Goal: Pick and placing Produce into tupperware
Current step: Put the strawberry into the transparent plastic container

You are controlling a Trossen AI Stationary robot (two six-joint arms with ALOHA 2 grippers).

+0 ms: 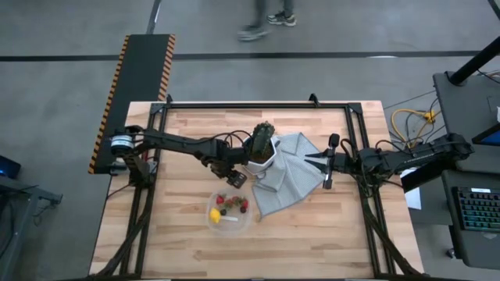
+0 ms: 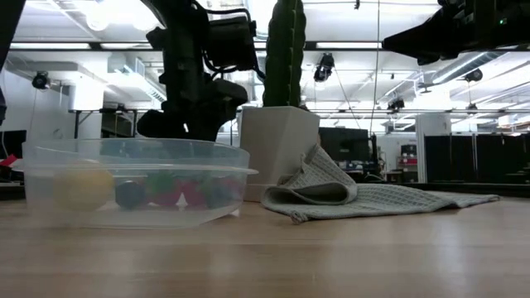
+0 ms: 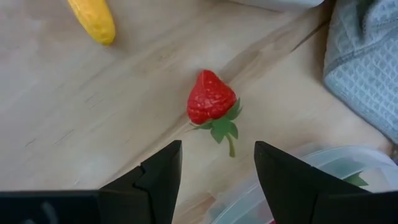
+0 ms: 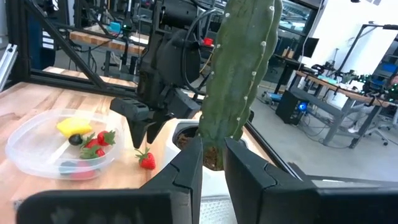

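A red strawberry with green leaves lies on its side on the wooden table, between the clear tupperware and the white cactus pot. It also shows in the right wrist view. My left gripper hangs open just above it, fingers pointing down, touching nothing; it also shows in the high view. The tupperware holds a yellow lemon, strawberries and dark berries. My right gripper waits empty over the grey cloth, its fingers a narrow gap apart.
A tall green cactus stands in the white faceted pot beside a crumpled grey cloth. A small yellow piece lies on the table beyond the strawberry. A person's feet show on the floor past the far edge.
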